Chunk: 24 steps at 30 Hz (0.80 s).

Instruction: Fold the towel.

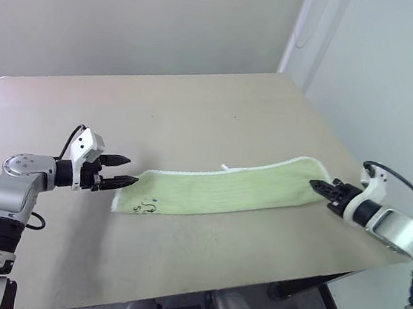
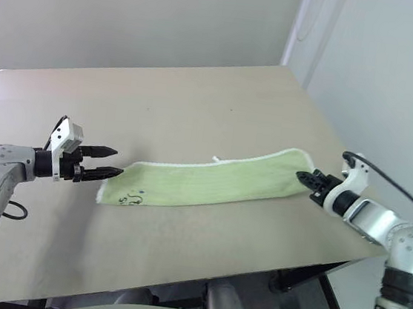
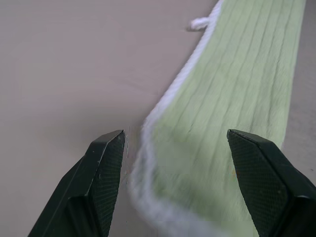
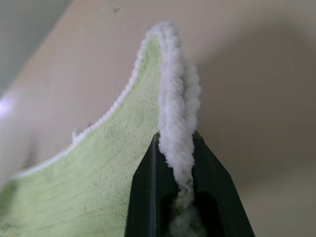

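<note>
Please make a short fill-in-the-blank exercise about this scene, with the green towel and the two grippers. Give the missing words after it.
1. The long pale lime-green terry towel lies on a beige ____.
2. The right gripper has its jaws ____ on the towel's white edging.
3. The left gripper has its jaws ____, at the towel's other end.
4. The small dark mark lies near the ____ gripper.

Missing words: table; shut; open; left

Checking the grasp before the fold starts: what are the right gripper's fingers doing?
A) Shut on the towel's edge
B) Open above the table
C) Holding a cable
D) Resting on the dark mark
A: the right gripper has its fingers pinched on the whitish edging of the towel.
</note>
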Tool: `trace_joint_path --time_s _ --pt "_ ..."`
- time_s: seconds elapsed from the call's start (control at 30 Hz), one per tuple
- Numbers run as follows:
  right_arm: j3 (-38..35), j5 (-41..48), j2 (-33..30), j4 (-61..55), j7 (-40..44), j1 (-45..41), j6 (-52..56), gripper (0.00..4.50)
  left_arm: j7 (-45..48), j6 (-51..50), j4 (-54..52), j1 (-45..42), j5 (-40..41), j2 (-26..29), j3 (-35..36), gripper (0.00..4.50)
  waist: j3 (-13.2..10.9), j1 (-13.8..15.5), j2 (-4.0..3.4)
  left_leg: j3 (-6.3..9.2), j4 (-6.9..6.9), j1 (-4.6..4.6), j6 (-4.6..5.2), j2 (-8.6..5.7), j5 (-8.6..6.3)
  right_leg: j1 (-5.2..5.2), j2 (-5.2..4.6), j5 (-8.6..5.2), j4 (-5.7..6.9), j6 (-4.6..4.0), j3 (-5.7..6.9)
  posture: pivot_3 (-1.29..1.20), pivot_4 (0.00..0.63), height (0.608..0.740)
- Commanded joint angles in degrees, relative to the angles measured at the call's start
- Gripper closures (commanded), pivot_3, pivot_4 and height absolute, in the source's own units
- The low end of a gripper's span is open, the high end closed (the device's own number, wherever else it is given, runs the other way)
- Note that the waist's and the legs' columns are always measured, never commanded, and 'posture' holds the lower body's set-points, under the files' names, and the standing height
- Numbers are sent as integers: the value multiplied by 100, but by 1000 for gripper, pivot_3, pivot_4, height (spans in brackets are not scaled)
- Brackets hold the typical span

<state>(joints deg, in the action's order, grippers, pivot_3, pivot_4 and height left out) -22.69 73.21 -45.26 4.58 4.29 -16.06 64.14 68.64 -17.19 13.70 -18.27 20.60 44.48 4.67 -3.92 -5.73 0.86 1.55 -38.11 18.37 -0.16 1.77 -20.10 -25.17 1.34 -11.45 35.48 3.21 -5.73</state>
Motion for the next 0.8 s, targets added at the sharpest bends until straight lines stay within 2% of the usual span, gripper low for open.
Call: trace_joint_path --time_s 0.03,0.13,0.27,0.37,0.53,0.67,0.8 --pt "179 -5 -154 -529 449 -425 290 4454 -104 -59 -100 -170 46 -47 68 1020 0 -19 1 0 0 -2 0 1 0 0 4 0 2 0 -1 0 0 712" --pt "491 207 184 -1316 416 -666 438 4454 -168 15 -202 -68 -73 -61 -22 1020 0 -14 2 7 2 -3 0 7 0 -1 14 0 6 -1 0 0 0 712" --pt "775 293 668 -1786 258 -749 485 4454 -281 -83 -304 -15 -33 -69 3 1020 0 17 3 7 3 5 0 6 0 -4 10 0 3 -1 0 0 0 712" --pt "1381 -192 1117 -2265 330 -644 232 4454 -306 -93 -361 5 -44 -9 16 1020 1 26 5 5 1 11 0 3 0 -5 3 0 -4 0 0 0 0 712" --pt "2237 -1046 1366 -2606 759 -428 -68 4454 -374 -117 -408 -18 -61 23 26 1020 1 34 5 6 2 15 0 3 0 -8 1 0 -6 1 1 0 0 712" --pt "2706 -1760 1702 -2272 970 -451 -426 4454 -429 -146 -470 -29 -48 6 11 1020 2 15 7 4 1 10 0 2 0 -7 1 1 0 1 1 0 0 712" --pt "3206 -2366 1956 -1844 1054 -581 -330 4454 -494 -174 -552 -4 -66 -1 -9 1020 3 14 8 5 1 4 0 3 0 -7 5 0 8 0 1 0 0 712"
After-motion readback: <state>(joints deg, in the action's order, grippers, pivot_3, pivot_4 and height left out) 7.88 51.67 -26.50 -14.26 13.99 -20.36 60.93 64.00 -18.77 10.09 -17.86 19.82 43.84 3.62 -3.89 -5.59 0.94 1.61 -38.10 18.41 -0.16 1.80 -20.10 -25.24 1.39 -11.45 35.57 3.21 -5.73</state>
